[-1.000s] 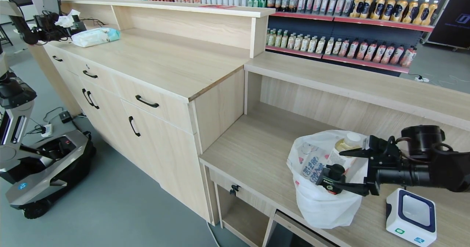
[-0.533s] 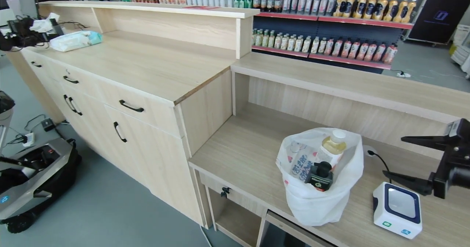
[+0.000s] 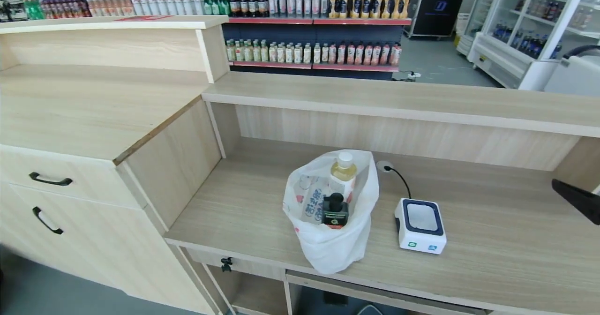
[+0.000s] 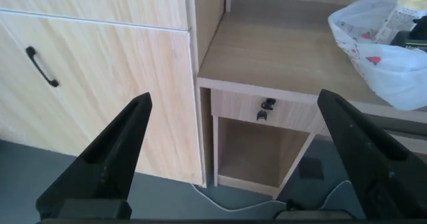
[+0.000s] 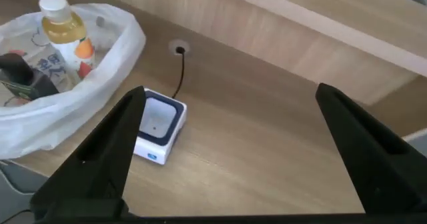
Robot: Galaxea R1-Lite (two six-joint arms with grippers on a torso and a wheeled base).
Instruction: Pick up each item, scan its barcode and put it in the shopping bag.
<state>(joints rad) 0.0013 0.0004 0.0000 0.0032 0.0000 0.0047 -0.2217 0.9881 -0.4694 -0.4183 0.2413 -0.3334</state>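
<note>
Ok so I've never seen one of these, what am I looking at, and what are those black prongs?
It is a two-armed robot at a shop checkout. The wide picture comes from a camera on its head, the other two from cameras on its wrists. The black prongs are the left gripper and right gripper, both open, holding nothing. On the wooden counter stands a white shopping bag with a bottle and other items inside, a barcode scanner beside it.

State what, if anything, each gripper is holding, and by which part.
Nothing is held. The left gripper and the right gripper both stand open and empty. The juice bottle stands in the shopping bag.
</note>
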